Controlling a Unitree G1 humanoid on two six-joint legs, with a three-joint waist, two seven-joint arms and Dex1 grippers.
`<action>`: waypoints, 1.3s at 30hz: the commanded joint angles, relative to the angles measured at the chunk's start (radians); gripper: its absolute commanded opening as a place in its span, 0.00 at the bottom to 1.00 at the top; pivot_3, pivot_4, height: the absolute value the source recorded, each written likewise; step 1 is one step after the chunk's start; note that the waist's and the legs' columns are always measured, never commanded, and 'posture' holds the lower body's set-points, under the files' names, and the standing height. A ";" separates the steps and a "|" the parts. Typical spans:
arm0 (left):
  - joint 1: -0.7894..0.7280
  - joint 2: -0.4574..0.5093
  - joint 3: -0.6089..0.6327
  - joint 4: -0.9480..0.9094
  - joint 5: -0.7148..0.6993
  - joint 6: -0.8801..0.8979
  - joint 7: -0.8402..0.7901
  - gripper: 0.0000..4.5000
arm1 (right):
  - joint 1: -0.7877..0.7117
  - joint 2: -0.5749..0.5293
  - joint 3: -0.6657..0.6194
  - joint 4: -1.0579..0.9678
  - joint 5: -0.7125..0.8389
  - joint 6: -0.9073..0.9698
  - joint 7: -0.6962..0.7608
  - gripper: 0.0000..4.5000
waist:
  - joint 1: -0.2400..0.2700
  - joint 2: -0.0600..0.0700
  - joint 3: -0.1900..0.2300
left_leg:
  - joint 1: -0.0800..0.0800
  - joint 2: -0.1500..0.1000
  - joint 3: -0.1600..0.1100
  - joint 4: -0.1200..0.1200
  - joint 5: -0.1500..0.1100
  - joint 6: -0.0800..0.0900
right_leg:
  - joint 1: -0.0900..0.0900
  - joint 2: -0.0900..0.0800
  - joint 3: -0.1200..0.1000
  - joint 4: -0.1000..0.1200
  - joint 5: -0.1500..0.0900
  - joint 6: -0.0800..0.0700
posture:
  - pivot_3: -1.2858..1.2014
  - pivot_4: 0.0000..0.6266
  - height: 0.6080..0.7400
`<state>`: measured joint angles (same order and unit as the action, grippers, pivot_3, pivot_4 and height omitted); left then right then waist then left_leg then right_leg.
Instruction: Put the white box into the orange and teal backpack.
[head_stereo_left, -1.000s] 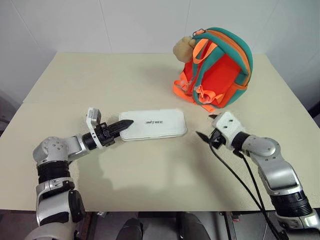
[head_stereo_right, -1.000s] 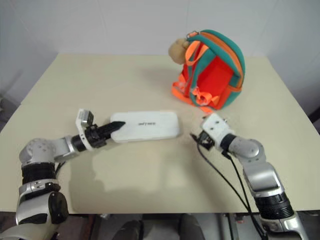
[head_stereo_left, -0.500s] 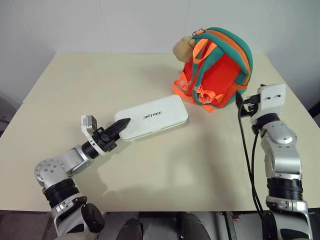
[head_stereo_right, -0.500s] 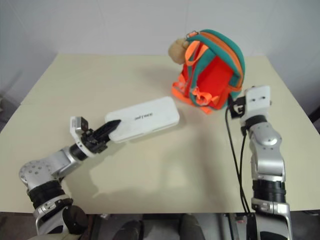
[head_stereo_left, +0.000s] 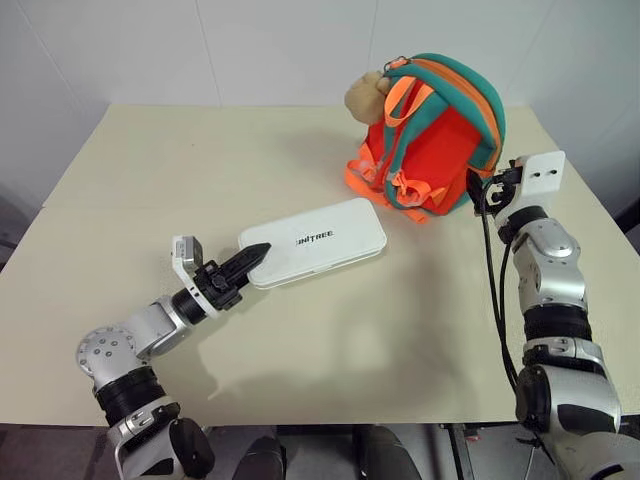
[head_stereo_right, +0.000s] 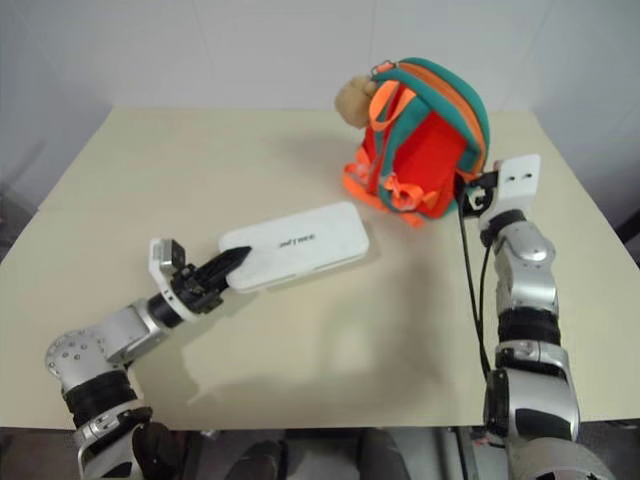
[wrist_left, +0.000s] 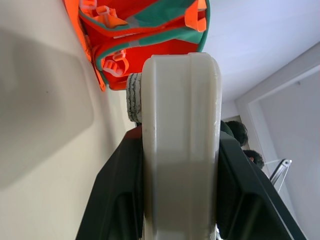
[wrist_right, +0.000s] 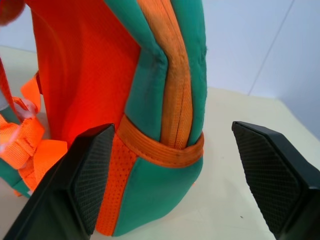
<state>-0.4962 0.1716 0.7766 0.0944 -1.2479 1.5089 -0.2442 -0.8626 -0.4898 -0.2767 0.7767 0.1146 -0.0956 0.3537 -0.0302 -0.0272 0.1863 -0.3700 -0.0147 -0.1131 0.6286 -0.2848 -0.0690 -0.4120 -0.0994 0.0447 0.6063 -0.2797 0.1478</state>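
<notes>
White box (head_stereo_left: 318, 241) pinched in left gripper (head_stereo_left: 250, 260); right gripper (wrist_right: 175, 175) spread beside orange and teal backpack (head_stereo_left: 440, 130): steady bag, find zipper first.

The white box (head_stereo_left: 315, 240) is held up above the middle of the table (head_stereo_left: 150, 170), its long axis running from near-left to far-right. The orange and teal backpack (head_stereo_left: 440, 135) is stood upright behind and to the right of the box, close to the table's far right corner, with its straps turned toward the box. A plush charm (head_stereo_left: 366, 95) is hung at the backpack's upper left side. The left gripper (head_stereo_left: 248, 261) is placed at the box's near-left end, its jaws set around that end. The right gripper (wrist_right: 175, 185) is held just right of the backpack, its jaws spread wide beside the backpack's lower side.
</notes>
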 joint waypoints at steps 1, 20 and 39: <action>0.011 0.011 -0.017 -0.030 -0.077 -0.026 0.014 0.30 | -0.075 -0.035 0.007 0.105 -0.009 -0.086 0.016 1.00 | 0.000 0.000 0.000 | 0.000 0.000 0.000 0.000 0.000 0.000 | 0.000 0.000 0.000 0.000 0.000 0.000 | 0.52 0.24 1.00; 0.125 0.077 -0.146 -0.091 -0.313 -0.198 0.159 0.30 | -0.310 -0.055 0.046 0.501 -0.053 -0.103 0.113 1.00 | -0.011 0.000 0.000 | 0.001 0.000 0.003 0.001 0.000 0.000 | 0.000 0.000 0.004 -0.004 0.001 0.001 | 0.52 0.24 1.00; 0.226 0.199 -0.272 -0.121 -0.482 -0.363 0.199 0.30 | -0.339 -0.029 0.026 0.507 -0.052 -0.127 0.078 0.20 | -0.011 0.000 0.000 | 0.000 0.000 0.005 0.000 0.000 0.000 | -0.001 0.000 0.005 -0.004 0.002 0.002 | 0.52 0.24 1.00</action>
<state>-0.2753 0.3543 0.5028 0.0123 -1.6799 1.1602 -0.0362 -1.1675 -0.5081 -0.2413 1.3095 0.0542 -0.1905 0.4313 -0.0412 -0.0270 0.1864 -0.3697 -0.0147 -0.1084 0.6289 -0.2851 -0.0693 -0.4128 -0.0990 0.0500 0.6022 -0.2781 0.1495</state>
